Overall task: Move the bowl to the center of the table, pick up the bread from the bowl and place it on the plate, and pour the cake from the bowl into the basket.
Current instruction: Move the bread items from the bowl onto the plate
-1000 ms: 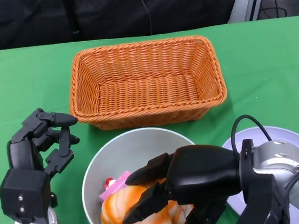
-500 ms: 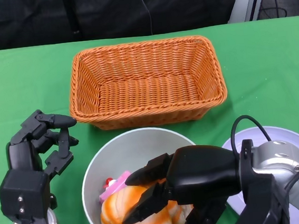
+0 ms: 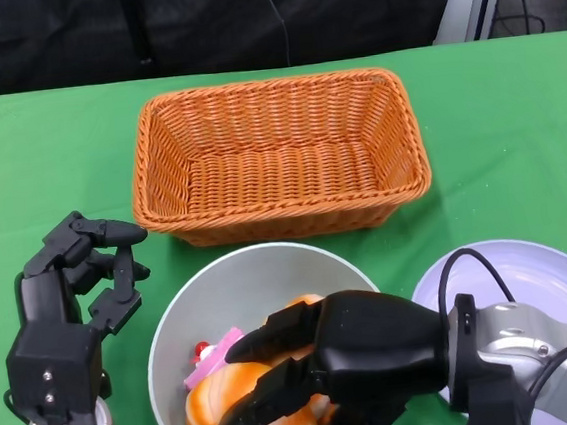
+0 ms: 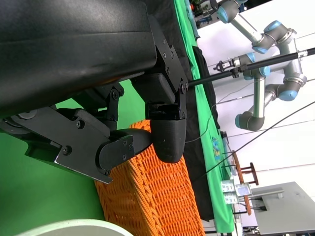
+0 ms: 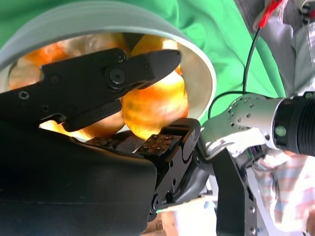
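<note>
In the head view, much of the bowl (image 3: 259,275) lies under our right hand (image 3: 328,364), and its near rim runs off the picture at 6 o'clock. The bread (image 3: 245,417) shows only as an orange, white-streaked lump between our fingers (image 3: 280,389), and the cake (image 3: 209,358) is a small pink-and-red scrap at 9 o'clock of it, mostly buried. In the right wrist view the fingers lie over and under the glossy orange bread, still well spread, so we read this hand as closing on the bread but not yet clamped on it inside the bowl.

Our left hand (image 3: 78,267) stands at 9 o'clock of the bowl, just beside its rim, fingers loosely curled with gaps between them and nothing in them.

The basket (image 3: 278,158) sits at 12 o'clock of the bowl, its near wall almost at the bowl's far rim. The plate (image 3: 530,269) lies at 3 o'clock, partly covered by our right forearm and cut by the picture's edge. Bare green table (image 3: 45,135) lies at 9 and 3 o'clock of the basket.
</note>
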Controlling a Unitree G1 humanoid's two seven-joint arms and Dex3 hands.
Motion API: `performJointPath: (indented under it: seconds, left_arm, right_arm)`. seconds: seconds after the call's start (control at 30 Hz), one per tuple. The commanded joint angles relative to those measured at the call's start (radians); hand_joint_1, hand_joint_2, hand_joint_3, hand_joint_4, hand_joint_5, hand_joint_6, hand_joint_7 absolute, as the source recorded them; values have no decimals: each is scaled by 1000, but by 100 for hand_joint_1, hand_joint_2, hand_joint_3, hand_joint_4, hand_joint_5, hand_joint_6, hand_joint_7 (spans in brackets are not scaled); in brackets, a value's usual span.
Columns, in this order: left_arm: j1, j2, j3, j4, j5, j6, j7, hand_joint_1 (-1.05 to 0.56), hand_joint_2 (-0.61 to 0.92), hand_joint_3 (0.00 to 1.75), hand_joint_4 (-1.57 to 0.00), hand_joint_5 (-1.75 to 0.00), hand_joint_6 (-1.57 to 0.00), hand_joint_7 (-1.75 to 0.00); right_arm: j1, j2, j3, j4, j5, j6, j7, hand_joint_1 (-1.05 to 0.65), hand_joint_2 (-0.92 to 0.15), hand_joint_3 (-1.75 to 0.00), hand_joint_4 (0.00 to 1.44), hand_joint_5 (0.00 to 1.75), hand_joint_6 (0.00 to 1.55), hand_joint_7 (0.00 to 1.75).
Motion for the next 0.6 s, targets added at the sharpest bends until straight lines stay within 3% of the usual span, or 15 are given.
performJointPath:
  seconds: [0.03, 0.07, 0.13, 0.2, 0.6]
  left_arm:
    - [7, 12, 0, -2, 8, -14, 15, -10, 71, 84, -79, -141, -86, -112]
    - [9, 12, 0, -4, 8, -13, 15, -10, 71, 84, -79, -141, -86, -112]
    - [11, 12, 0, -7, 7, -12, 14, -10, 71, 83, -79, -142, -85, -113]
    - [12, 14, -1, -7, 11, -13, 19, -10, 71, 83, -78, -143, -85, -113]
    - [11, 19, 1, 2, 2, -15, 4, -10, 71, 80, -77, -143, -85, -111]
  right_arm:
    - [-9, -3, 13, 48, -34, -24, -19, -24, -92, -5, 104, 25, 85, 3]
    - [-12, -1, 13, 59, -40, -31, -33, -23, -92, -4, 105, 28, 87, 3]
    - [-16, 1, 13, 71, -48, -39, -49, -22, -92, -2, 99, 49, 92, 1]
    - [-20, 4, 13, 82, -59, -45, -68, -22, -92, -1, 97, 56, 96, 2]
    - [-26, 18, 9, 119, -65, -63, -122, -20, -90, 0, 95, 65, 102, 2]
